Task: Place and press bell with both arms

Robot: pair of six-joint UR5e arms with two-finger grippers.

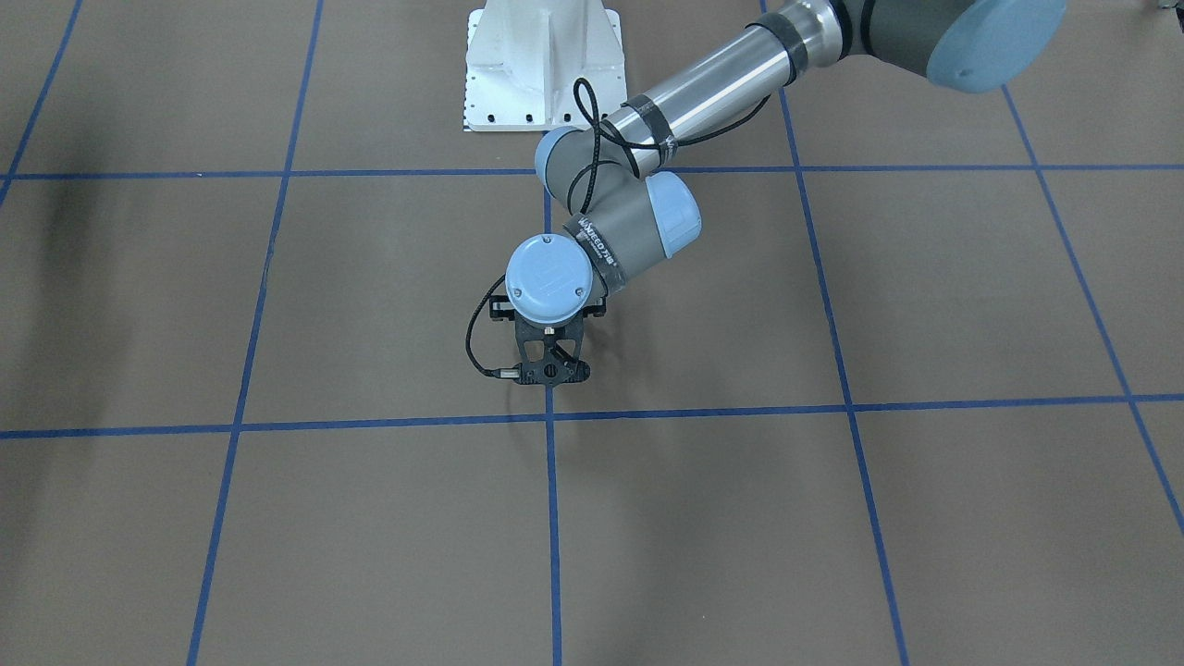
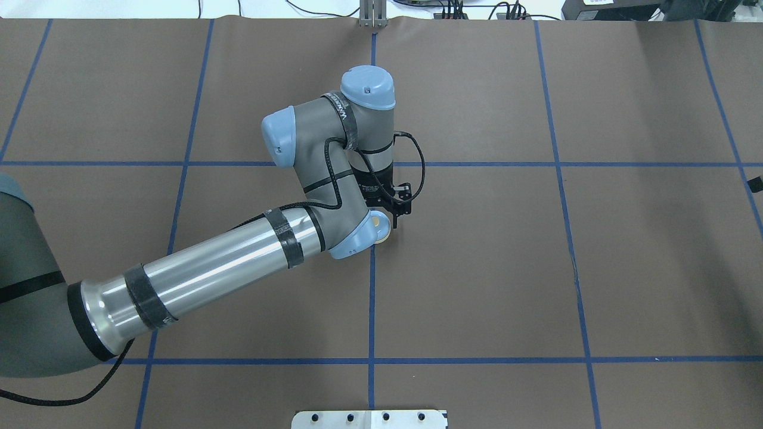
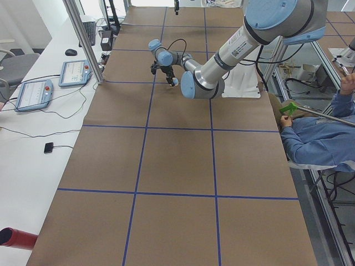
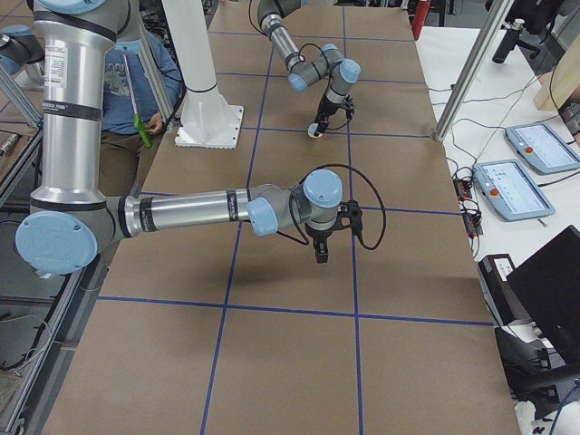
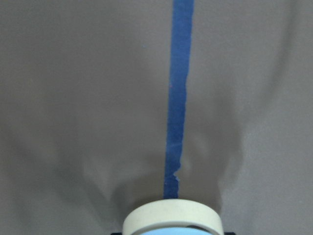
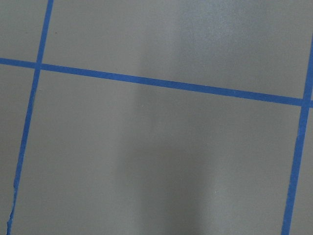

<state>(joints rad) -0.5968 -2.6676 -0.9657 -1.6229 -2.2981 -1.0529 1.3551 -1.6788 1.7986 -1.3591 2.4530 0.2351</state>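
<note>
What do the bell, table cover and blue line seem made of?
The bell: cream base ring looks matte, plastic or painted metal; can't tell which; table cover: likely brown paper, matte with soft creases; blue line: probably tape, ragged edge.

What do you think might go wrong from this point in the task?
The bell sits on the table under the open left claw, right over a blue tape line with a torn edge; set down there, it might rest slightly unevenly. The right claw hangs well away down the table, so reaching in to press could crowd the left arm unless that clears first.
</note>
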